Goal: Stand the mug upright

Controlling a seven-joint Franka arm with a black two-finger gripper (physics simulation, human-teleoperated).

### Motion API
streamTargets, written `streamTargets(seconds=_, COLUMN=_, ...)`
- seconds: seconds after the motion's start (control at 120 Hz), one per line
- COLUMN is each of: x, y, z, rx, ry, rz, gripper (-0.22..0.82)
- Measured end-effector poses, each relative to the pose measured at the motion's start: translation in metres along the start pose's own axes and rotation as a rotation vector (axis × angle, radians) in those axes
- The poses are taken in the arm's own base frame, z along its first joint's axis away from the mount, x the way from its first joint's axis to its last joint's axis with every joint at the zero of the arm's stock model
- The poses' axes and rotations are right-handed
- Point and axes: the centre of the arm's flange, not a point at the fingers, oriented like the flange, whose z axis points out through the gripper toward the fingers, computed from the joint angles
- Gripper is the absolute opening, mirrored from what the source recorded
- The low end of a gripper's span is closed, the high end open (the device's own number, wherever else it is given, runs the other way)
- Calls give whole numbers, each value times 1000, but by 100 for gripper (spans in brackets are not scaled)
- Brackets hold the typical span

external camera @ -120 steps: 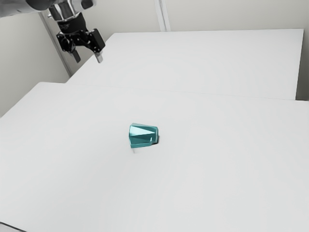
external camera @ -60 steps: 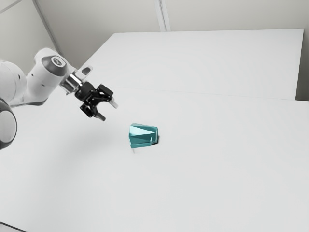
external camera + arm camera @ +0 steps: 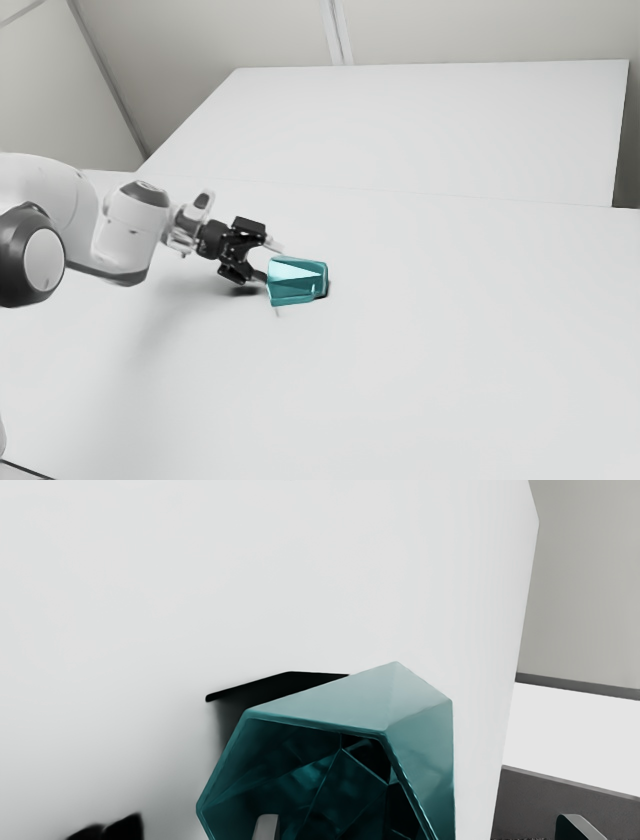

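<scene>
Grey walls [image 3: 190,50] meet behind a broad white table [image 3: 400,380], and past the mug [image 3: 297,283], farther back, lies a second white surface [image 3: 430,130]; the mug, teal and faceted, rests on its side on the table, its open mouth turned toward the gripper [image 3: 270,261] and its base toward the exterior view's right; a dark shadow [image 3: 280,685] lies on the table just beside the mug; the white arm [image 3: 130,240] comes in low from the mug's mouth side, at the exterior view's left; the gripper is right at the mug's mouth, its fingers spread well apart, clamped on nothing; in the wrist view one finger [image 3: 266,827] overlaps the mug's mouth, whether inside it or just in front I cannot tell, while the other finger [image 3: 575,827] is outside, so that the mug's side wall stands between the two.
</scene>
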Motion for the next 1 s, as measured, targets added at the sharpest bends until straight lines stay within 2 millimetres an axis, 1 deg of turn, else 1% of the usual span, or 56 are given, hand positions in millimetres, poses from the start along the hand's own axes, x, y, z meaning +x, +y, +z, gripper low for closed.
streamTargets(seconds=0.142, x=1, y=10, z=16, rx=-43, ry=11, rz=56, gripper=60)
streamTargets(seconds=0.208, x=0, y=11, z=21, rx=-54, ry=14, rz=73, gripper=60)
streamTargets(seconds=0.233, x=0, y=10, z=23, rx=-56, ry=16, rz=77, gripper=58)
streamTargets(seconds=0.275, x=-1, y=9, z=24, rx=-58, ry=20, rz=86, gripper=51)
streamTargets(seconds=0.4, x=0, y=8, z=24, rx=-57, ry=31, rz=114, gripper=20)
streamTargets(seconds=0.483, x=0, y=7, z=24, rx=-57, ry=35, rz=127, gripper=5)
streamTargets(seconds=0.583, x=0, y=7, z=24, rx=-57, ry=39, rz=140, gripper=-5)
streamTargets(seconds=0.742, x=1, y=10, z=23, rx=-68, ry=47, rz=160, gripper=-12)
streamTargets(seconds=0.775, x=2, y=15, z=21, rx=-72, ry=50, rz=171, gripper=-13)
streamTargets(seconds=0.808, x=3, y=25, z=16, rx=-77, ry=54, rz=189, gripper=-14)
streamTargets(seconds=0.942, x=15, y=78, z=-5, rx=-71, ry=59, rz=301, gripper=-16)
streamTargets(seconds=1.0, x=24, y=101, z=-14, rx=8, ry=18, rz=389, gripper=-16)
